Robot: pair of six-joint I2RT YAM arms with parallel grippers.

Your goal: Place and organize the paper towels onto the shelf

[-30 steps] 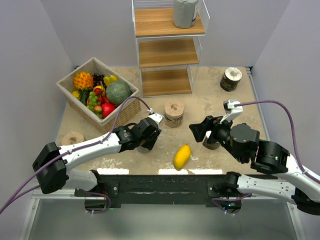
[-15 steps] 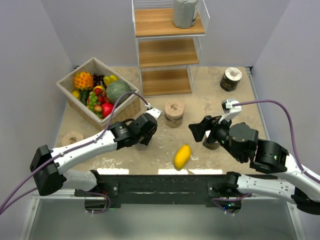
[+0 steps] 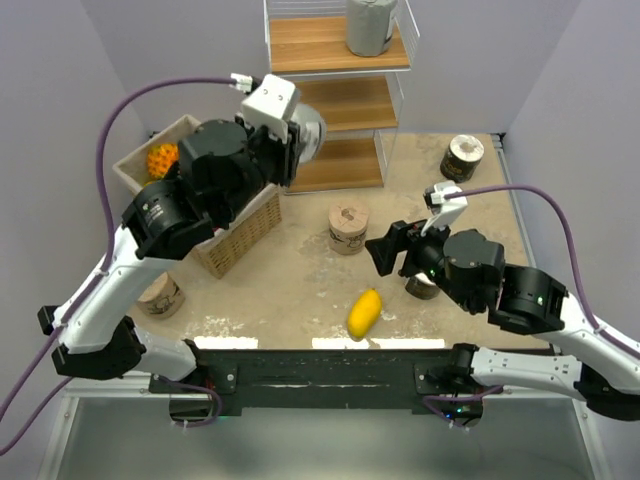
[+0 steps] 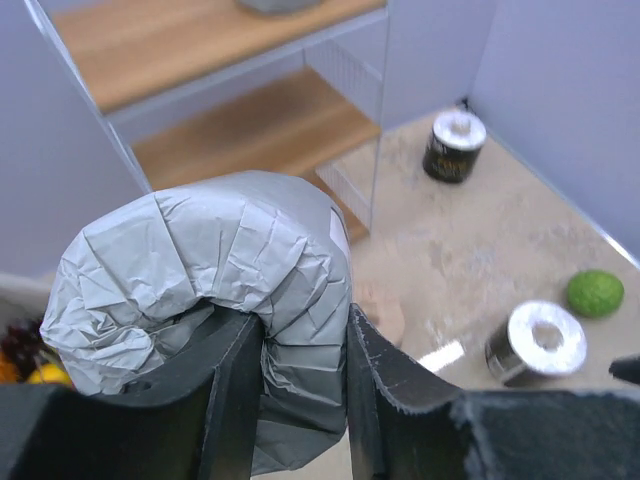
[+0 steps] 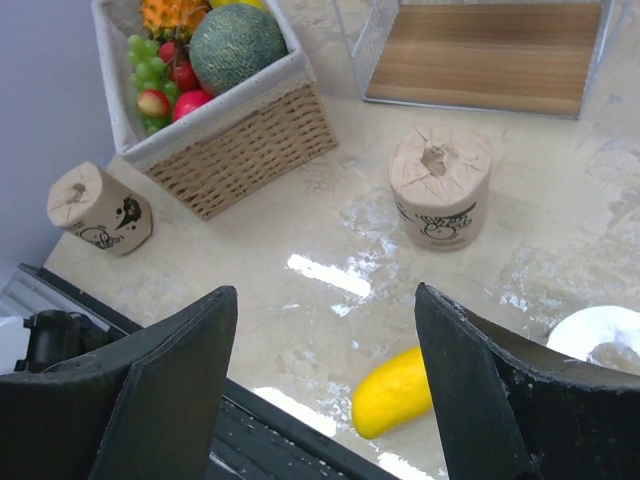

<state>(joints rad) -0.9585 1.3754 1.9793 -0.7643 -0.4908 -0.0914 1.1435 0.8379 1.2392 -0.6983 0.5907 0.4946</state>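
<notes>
Left jaws clamp a crinkled silver-grey paper towel roll (image 4: 200,260), raised near the wire-and-wood shelf (image 4: 250,130); right jaws gape wide, holding nothing

Bright, even light falls from overhead, leaving only short, soft shadows under the things on the table (image 3: 300,290). White glare patches sit on its glossy top along the near edge, and again in the right wrist view, where the close fingers (image 5: 150,400) are dark, soft-edged shapes. In the left wrist view the grey roll (image 4: 210,270) is crisp, while the shelf (image 4: 200,40) behind it looks slightly softer.
</notes>
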